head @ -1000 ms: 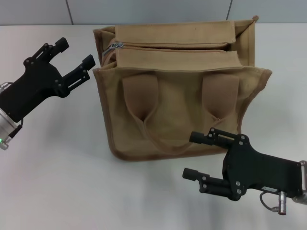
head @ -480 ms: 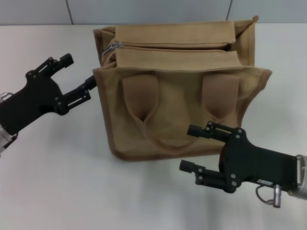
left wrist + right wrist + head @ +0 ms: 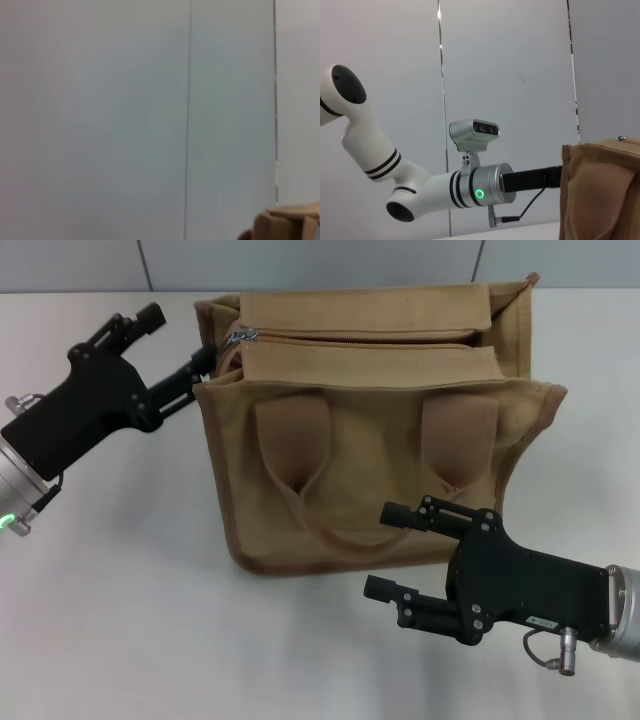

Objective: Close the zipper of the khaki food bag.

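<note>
Reaching in from the left, the left gripper has its jaws spread wide and holding nothing, with its nearer finger tip at the top left corner of the khaki food bag. The bag stands upright on the white table, centre and slightly far, handles facing the robot.

- The zipper runs left to right along the top panel, between the two flat flaps. Its long axis lies across the scene.
- The silver pull tab sits at the far-left end of that line, just right of the left gripper's open jaws and slightly beyond them. Teeth to its right look joined, so the zipper reads as closed for most of its length; hard to be sure at the right end.
- Left arm is clearly the nearer one to the tab. Judged next move: a short reach rightward to bracket the tab, then a pull to the right along the zipper line.

The right gripper hangs low in front of the bag's near face, by the bottom edge, jaws apart and empty; well away from the tab.

Room: bare table left and near of the bag. The raised side walls of the bag at both ends could crowd the fingers. The right wrist view shows only the bag's side and the left arm beyond it.
</note>
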You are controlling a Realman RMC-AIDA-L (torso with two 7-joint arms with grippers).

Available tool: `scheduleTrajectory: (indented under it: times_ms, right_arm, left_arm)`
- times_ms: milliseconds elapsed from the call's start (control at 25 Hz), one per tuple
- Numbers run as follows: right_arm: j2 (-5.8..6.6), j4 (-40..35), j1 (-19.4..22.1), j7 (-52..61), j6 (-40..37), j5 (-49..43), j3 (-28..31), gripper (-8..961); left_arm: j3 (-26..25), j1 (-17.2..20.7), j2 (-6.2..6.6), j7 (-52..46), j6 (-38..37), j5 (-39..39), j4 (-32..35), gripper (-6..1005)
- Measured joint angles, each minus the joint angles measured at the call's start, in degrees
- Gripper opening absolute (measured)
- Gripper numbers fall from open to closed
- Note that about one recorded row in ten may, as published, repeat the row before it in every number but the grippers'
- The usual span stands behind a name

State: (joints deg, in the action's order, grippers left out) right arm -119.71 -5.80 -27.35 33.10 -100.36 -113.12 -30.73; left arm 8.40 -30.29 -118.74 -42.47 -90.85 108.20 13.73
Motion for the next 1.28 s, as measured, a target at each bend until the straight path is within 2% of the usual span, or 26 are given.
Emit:
scheduleTrajectory:
  times_ms: [120, 440, 600, 680, 800, 1040, 1280]
  right_arm:
    - [0.00, 0.01, 0.20, -0.02, 0.00, 0.00, 0.06, 702]
    - [0.00, 0.00, 0.01, -0.05, 0.00, 0.00, 0.16, 703]
    - [0.00, 0.00, -0.27, -0.06, 0.13, 0.00, 0.17, 703]
    - [0.00, 0.00, -0.53, -0.06, 0.56, 0.00, 0.16, 703]
    - [0.00, 0.00, -0.67, -0.06, 0.65, 0.00, 0.15, 702]
    - [-0.01, 0.02, -0.97, -0.06, 0.68, 0.00, 0.15, 702]
    - [-0.08, 0.09, -0.65, -0.06, 0.77, 0.00, 0.36, 702]
  left_arm:
    - [0.02, 0.50, 0.05, -0.50, -0.22, -2.33, -0.19, 833]
    - [0.66, 1.42, 0.10, -0.56, -0.23, -2.63, -0.28, 834]
    - [6.02, 2.31, 0.52, -1.25, -0.62, -1.59, 2.08, 833]
    - [11.00, 2.98, 0.59, -4.15, -2.03, -1.56, 6.64, 832]
    - [13.53, 3.10, 0.59, -6.35, -3.65, -1.70, 9.56, 831]
    - [13.54, 1.38, 0.24, -6.97, -3.79, -2.33, 9.59, 829]
    - [13.57, -1.04, 0.02, -6.84, -1.03, -3.09, 6.39, 830]
